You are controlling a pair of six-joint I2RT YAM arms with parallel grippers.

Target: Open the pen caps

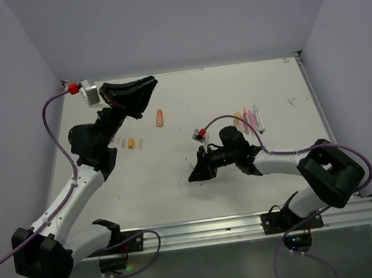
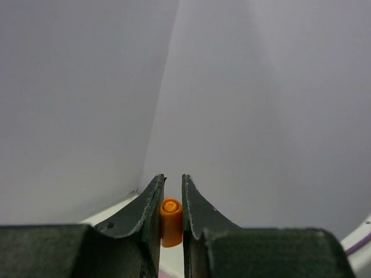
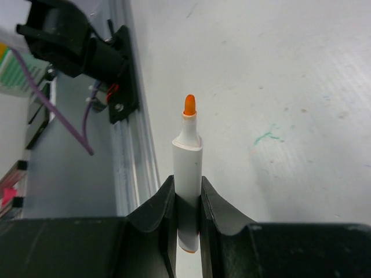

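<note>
Right end effector [image 3: 186,182] near loose pens [image 1: 250,118]

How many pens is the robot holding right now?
1. A white pen with an orange tip is clamped in the right gripper, between its jaws. The left gripper holds only an orange cap, no pen.

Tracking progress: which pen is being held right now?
The white pen with the bare orange tip, clamped in the right gripper; the other pens lie on the table.
</note>
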